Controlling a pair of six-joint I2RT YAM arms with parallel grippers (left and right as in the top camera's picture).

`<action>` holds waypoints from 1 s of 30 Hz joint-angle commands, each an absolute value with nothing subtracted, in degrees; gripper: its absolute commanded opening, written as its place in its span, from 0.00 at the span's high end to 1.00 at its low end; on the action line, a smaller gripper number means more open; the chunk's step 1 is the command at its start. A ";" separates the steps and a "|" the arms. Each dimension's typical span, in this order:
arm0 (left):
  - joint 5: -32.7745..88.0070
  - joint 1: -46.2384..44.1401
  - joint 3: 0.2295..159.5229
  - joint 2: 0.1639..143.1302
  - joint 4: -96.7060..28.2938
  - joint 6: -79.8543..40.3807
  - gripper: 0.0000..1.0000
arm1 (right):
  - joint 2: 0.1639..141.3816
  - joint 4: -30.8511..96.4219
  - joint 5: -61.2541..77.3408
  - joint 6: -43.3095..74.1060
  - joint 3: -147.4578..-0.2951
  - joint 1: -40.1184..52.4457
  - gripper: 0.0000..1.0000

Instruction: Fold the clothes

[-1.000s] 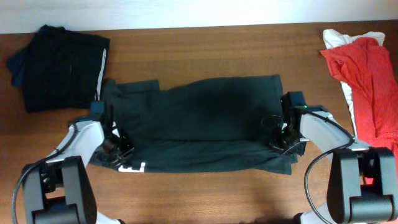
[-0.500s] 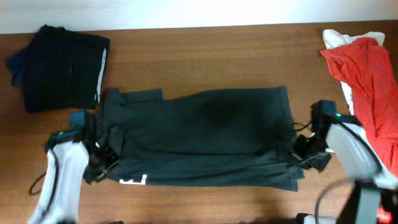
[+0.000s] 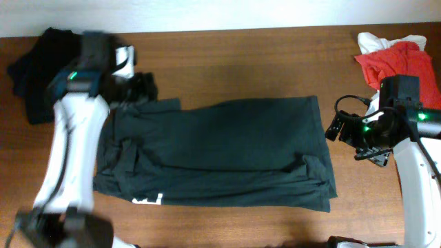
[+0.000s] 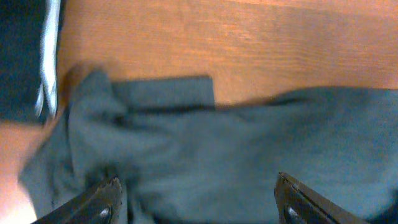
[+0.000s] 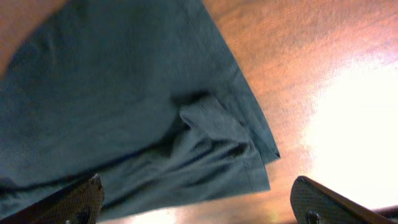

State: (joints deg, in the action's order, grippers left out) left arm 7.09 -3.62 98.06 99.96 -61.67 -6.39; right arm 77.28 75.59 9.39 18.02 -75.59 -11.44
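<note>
The clothes here are a dark charcoal T-shirt [image 3: 220, 148] lying flat mid-table, doubled lengthwise, with a bit of white lettering [image 3: 146, 200] showing at its front left edge. My left gripper [image 3: 143, 88] hovers open above the shirt's far left corner. In the left wrist view its fingers [image 4: 107, 198] stand wide apart over the fabric [image 4: 249, 143], holding nothing. My right gripper [image 3: 344, 138] hangs open just off the shirt's right edge. The right wrist view shows the shirt's folded corner [image 5: 217, 137] below the empty right gripper [image 5: 198, 182].
A folded stack of dark garments [image 3: 41, 76] sits at the back left, partly behind my left arm. A red garment [image 3: 400, 62] on a white cloth [image 3: 375, 41] lies at the back right. Bare wooden table [image 3: 241, 62] surrounds the shirt.
Both grippers have let go of the shirt's front edge and opened. The left arm rose toward the back left corner; the right arm drew off to the right. The shirt lies folded.
</note>
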 commanded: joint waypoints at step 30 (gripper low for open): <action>-3.81 -10.17 104.14 132.22 -49.25 6.94 0.24 | 81.12 74.54 9.52 13.96 -76.40 -2.15 0.01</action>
State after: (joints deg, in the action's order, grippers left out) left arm -5.58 -10.44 103.09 131.48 -49.06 6.46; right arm 80.97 74.72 9.58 14.50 -75.59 -2.57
